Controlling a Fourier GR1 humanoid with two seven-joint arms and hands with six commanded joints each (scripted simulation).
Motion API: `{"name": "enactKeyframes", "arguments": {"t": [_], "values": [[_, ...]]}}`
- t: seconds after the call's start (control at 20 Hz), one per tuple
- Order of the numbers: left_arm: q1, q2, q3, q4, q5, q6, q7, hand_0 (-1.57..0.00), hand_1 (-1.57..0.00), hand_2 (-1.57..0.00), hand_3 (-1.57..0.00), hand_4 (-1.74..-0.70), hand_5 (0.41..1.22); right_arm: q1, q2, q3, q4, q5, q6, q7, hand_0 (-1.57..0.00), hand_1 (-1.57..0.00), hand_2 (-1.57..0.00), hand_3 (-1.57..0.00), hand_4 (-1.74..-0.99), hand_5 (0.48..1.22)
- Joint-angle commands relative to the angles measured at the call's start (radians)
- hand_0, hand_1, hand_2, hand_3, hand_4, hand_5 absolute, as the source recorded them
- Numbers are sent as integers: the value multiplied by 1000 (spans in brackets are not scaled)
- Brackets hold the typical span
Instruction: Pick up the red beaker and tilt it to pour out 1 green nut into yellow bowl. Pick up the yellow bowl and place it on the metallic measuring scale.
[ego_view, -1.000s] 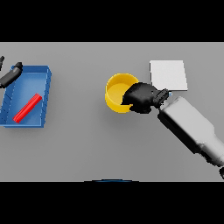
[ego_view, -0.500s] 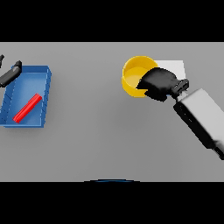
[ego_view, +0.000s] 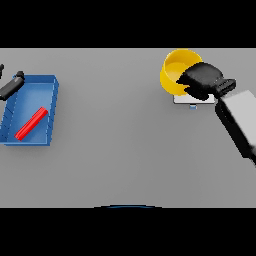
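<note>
1. Your left hand (ego_view: 11, 85) sits at the far left edge over the blue tray's (ego_view: 50, 107) upper corner; can't tell how its fingers stand.
2. Red beaker (ego_view: 31, 123) lies on its side inside the blue tray, slanted.
3. Grey table (ego_view: 115, 140) mid-frame.
4. Yellow bowl (ego_view: 176, 70) is over the metallic scale (ego_view: 192, 100), far right top.
5. Your right hand (ego_view: 202, 80) has fingers clamped on the bowl's right rim.

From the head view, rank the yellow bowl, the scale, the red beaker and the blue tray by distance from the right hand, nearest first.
From the right hand:
1. Yellow bowl, held in the hand.
2. Metallic scale, just beneath the hand and bowl.
3. Blue tray, far left.
4. Red beaker, lying inside the tray.
</note>
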Motion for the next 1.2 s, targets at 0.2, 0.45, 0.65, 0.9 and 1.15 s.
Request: {"name": "enactKeyframes", "arguments": {"t": [0.2, 0.45, 0.65, 0.9, 1.15], "values": [[12, 16, -11, -19, -8, 0, 21, 1, 1, 1, 1, -719, 725, -25, 15, -39, 157, 9, -56, -5, -1571, -1571, -1500, -1169, -1741, 1221], [22, 18, -3, -22, 0, 4, 9, 1, 1, 1, 1, -725, 712, -54, 43, -71, 320, 18, -108, -34, -1571, -1571, -1439, -1318, -1741, 1221], [10, 5, -8, -2, -7, 4, 17, 1, 1, 1, 1, -729, 714, -80, 73, -93, 408, 18, -109, -59, -1548, -1571, -1393, -1407, -1741, 1221], [-1, -4, -17, -6, -11, 2, 31, 1, 1, 1, 1, -727, 715, -91, 84, -113, 448, 20, -102, -65, -1397, -1571, -1385, -1363, -1741, 1221], [-3, -3, -11, 3, -4, -8, 24, 1, 1, 1, 1, -732, 729, -95, 83, -131, 456, 4, -50, -56, -577, -828, -913, -742, -1588, 1016]]}}
